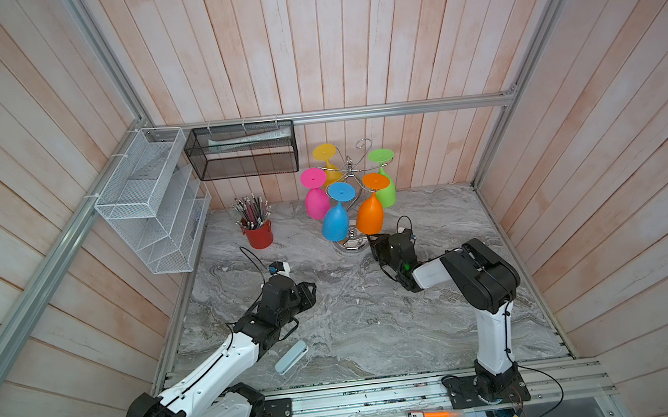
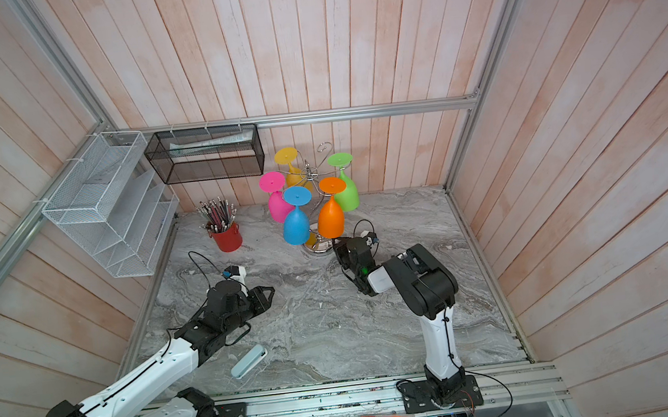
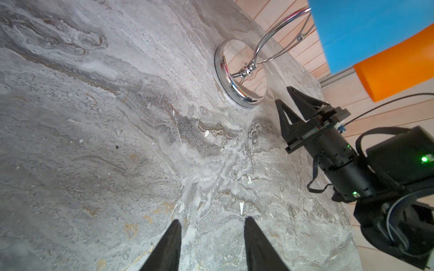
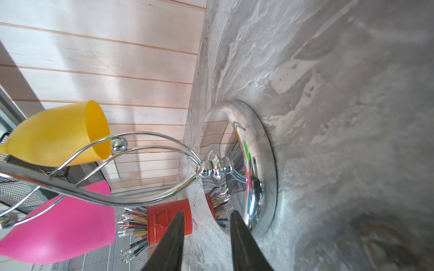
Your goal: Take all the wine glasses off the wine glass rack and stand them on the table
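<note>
The chrome wine glass rack [image 1: 348, 170] stands at the back of the marble table, its round base [image 3: 237, 93] on the surface. Several coloured wine glasses hang upside down from its hooks, with the blue [image 1: 334, 224] and the orange [image 1: 370, 216] nearest. My right gripper [image 1: 374, 240] sits low beside the base [image 4: 258, 164], under the orange glass, open and empty [image 4: 207, 212]. Left of centre and well short of the rack, my left gripper [image 1: 311, 293] hovers over bare marble, open with nothing between its fingers [image 3: 212, 220].
A red cup of pencils [image 1: 258, 234] stands left of the rack. A light blue case [image 1: 291, 357] lies near the front beside my left arm. A white wire shelf [image 1: 148, 202] and a black mesh basket [image 1: 243, 149] hang on the walls.
</note>
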`<state>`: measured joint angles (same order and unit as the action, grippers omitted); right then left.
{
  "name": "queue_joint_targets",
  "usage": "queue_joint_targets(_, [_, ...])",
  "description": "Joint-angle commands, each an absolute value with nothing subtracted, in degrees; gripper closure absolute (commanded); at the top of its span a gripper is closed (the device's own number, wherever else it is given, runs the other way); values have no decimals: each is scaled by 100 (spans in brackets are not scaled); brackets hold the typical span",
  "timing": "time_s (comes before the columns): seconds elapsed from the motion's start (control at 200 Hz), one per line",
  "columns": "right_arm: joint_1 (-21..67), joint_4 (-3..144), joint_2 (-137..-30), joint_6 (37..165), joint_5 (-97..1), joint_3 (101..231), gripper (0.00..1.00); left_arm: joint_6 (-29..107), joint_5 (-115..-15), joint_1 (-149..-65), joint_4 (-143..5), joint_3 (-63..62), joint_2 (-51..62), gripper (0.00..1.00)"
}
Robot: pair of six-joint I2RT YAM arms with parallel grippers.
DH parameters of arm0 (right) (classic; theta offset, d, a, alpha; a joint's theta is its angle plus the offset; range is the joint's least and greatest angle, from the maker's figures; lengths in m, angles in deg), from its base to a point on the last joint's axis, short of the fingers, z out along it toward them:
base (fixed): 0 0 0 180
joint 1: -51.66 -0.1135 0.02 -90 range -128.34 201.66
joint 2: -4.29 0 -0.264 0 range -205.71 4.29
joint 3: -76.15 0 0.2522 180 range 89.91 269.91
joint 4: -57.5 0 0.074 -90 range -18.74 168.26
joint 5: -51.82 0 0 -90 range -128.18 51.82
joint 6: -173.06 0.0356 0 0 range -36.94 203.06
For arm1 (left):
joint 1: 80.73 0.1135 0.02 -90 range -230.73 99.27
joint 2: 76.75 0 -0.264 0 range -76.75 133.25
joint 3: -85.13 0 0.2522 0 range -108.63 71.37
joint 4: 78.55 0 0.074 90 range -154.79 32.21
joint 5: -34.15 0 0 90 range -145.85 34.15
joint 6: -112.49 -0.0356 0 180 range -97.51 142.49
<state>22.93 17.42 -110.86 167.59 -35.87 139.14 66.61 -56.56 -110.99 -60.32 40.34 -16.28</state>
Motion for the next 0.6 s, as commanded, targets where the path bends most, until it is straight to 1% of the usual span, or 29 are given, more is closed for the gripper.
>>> queue_joint_targets(0.0, [2283,1550,-10832,16569,-3394,13527,65,6583,-5472,-11076,-5757,3769,-1749,53])
queue_joint_targets(0.215, [2290,1325,-10388,16605,-3206,12684,64,6557,-5354,-11078,-5579,3648,-1853,53])
queue_joint_targets(0.335, [2310,1389,-9917,16510,-3111,12224,64,6475,-5391,-11090,-5548,3527,-1864,53])
queue_joint_targets(0.46, [2364,1686,-9202,16413,-2860,11705,63,6287,-5375,-11130,-5576,3387,-1857,52])
queue_joint_targets(0.535, [2509,1864,-8597,16393,-2750,11311,63,5983,-5263,-11187,-5486,3145,-1806,51])
queue_joint_targets(0.595, [2704,2183,-7984,16071,-2714,11070,63,5644,-5172,-11202,-5267,2779,-1720,50])
